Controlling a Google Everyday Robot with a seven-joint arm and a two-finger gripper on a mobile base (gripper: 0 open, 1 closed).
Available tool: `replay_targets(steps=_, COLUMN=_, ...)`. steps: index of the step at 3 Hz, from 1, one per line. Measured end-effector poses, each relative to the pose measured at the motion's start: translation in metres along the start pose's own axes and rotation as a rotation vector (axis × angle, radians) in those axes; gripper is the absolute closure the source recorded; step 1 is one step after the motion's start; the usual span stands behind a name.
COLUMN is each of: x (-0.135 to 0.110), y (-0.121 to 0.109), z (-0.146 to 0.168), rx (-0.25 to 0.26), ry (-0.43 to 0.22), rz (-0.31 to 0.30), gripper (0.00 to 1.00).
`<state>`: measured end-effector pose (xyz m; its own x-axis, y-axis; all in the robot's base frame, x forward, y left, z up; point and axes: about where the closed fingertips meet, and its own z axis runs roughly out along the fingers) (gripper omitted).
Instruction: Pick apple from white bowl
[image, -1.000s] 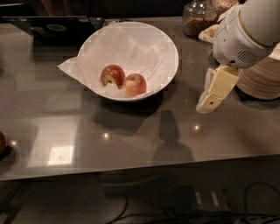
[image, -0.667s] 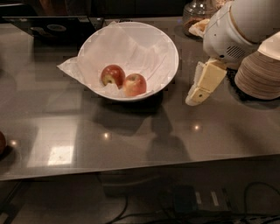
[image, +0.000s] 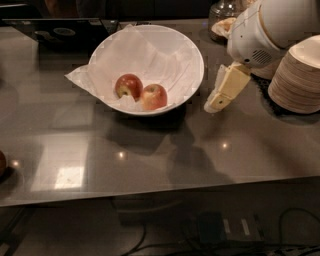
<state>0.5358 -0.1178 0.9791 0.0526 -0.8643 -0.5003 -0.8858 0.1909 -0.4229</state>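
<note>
The white bowl (image: 192, 55), lined with crinkled white paper, sits at the back middle of the grey table. Two apples lie in it side by side. The lighter pinkish-red apple (image: 153, 96) with pale patches is on the right; a darker red apple (image: 128, 86) touches it on the left. My gripper (image: 216, 102), with cream-coloured fingers, hangs from the white arm just right of the bowl's rim, above the table, holding nothing that I can see.
A stack of beige paper bowls (image: 296, 77) stands at the right edge, behind the arm. A glass jar (image: 223, 11) is at the back right. A dark laptop (image: 60, 31) lies at the back left. A dark round object (image: 2, 163) sits at the left edge.
The arm and gripper have moved left and back, from beside the paper bowl stack to close beside the white bowl's right rim. The apples have not moved.
</note>
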Motion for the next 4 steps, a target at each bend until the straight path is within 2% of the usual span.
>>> replay_targets(steps=1, x=-0.012, y=-0.013, z=0.013, rx=0.011, ry=-0.072, rz=0.005, gripper=0.03)
replay_targets(steps=2, x=-0.027, y=-0.023, z=0.022, rx=0.003, ry=-0.13, rz=0.003, gripper=0.24)
replay_targets(steps=3, x=-0.039, y=-0.029, z=0.025, rx=-0.029, ry=-0.19, rz=0.001, gripper=0.43)
replay_targets(steps=4, x=-0.051, y=-0.032, z=0.029, rx=-0.097, ry=-0.253, rz=0.004, gripper=0.31)
